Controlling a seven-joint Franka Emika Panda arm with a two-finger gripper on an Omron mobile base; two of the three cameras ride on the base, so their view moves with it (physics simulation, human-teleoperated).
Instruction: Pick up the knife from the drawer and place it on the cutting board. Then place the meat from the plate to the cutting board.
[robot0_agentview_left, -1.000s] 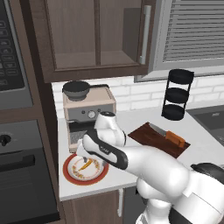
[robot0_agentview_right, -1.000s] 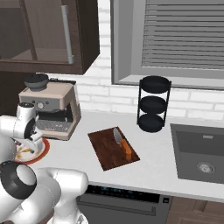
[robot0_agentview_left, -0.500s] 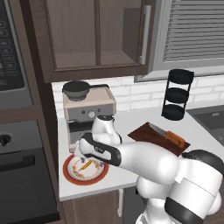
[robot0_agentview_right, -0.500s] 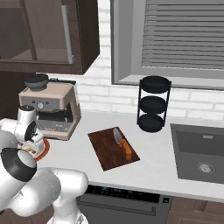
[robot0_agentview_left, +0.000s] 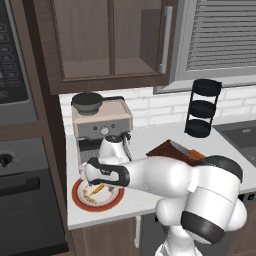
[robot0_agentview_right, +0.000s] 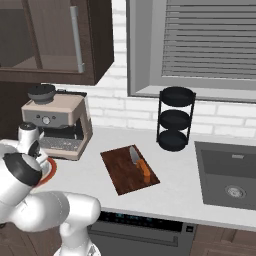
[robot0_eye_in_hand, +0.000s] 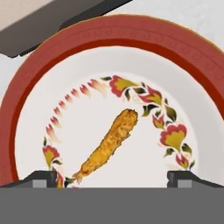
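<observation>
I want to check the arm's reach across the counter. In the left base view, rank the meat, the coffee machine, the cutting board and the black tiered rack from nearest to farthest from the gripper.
1. Meat, on the plate under the open gripper.
2. Coffee machine, just behind.
3. Cutting board, to the right, mid-counter.
4. Black tiered rack, far right by the wall.

The pale counter carries the plate, cutting board, coffee machine and black tiered rack.

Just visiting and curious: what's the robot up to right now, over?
Gripper open, poised over the plate. Meat lies on the plate between the fingertips, not gripped. Knife already on the cutting board. Nothing blocking.
</observation>
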